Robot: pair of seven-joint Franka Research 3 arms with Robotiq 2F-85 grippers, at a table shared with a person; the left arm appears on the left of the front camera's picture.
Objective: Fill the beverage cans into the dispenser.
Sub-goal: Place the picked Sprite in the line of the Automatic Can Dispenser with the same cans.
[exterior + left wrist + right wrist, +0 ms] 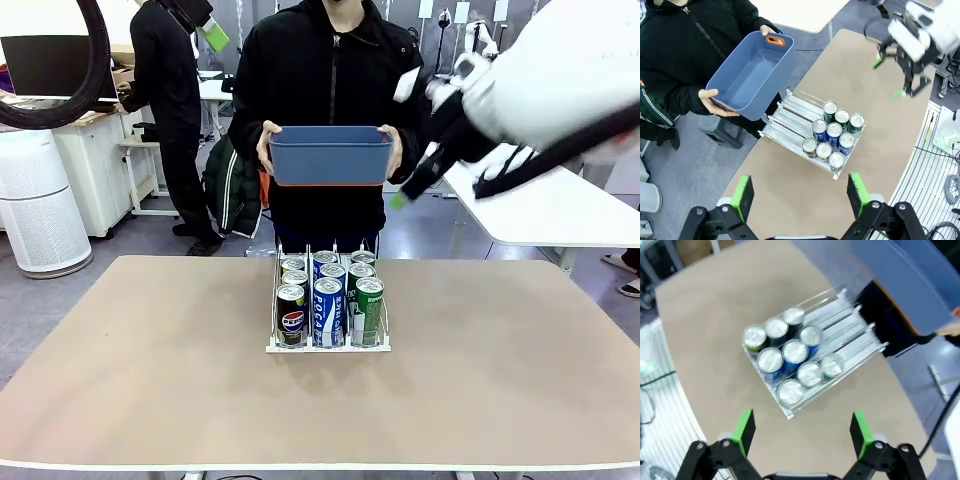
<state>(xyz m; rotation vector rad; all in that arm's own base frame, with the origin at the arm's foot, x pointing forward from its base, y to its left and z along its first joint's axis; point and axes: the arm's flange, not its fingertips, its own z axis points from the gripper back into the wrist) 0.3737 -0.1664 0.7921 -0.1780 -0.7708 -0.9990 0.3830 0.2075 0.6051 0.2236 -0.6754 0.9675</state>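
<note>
- Aluminium beverage cans (328, 297), slim with silver tops, are standing upright in the dispenser (327, 343), packed at its end toward the robot, near the middle of the tan desk (150, 360).
- Counting from the left wrist view, nine cans (834, 134) are showing: three in each of the three lanes.
- Front view is giving the labels: one black Pepsi can (291, 315) in the robot's left lane, blue-and-white cans in the middle lane, green cans (369, 304) in the right lane.
- Wire dividers and a white base are making up the dispenser (795, 120); from above, the far stretch of all three lanes is lying bare, a fact the front view is hiding behind the cans.
- Blue plastic tub (331, 154), rectangular with rounded corners, is being held by the person in both hands beyond the far desk edge; the left wrist view is showing its inside bare and an orange handle slot (775, 40).
- Left gripper (800, 192) is hanging high over the desk, green-padded jaws spread wide, gripping nothing.
- Right gripper (802, 427) is likewise hanging above the dispenser (840, 335), jaws spread and bare; this view is blurred.
- Left wrist view is also catching the right gripper (889, 77) from afar, raised over the desk's far side.
</note>
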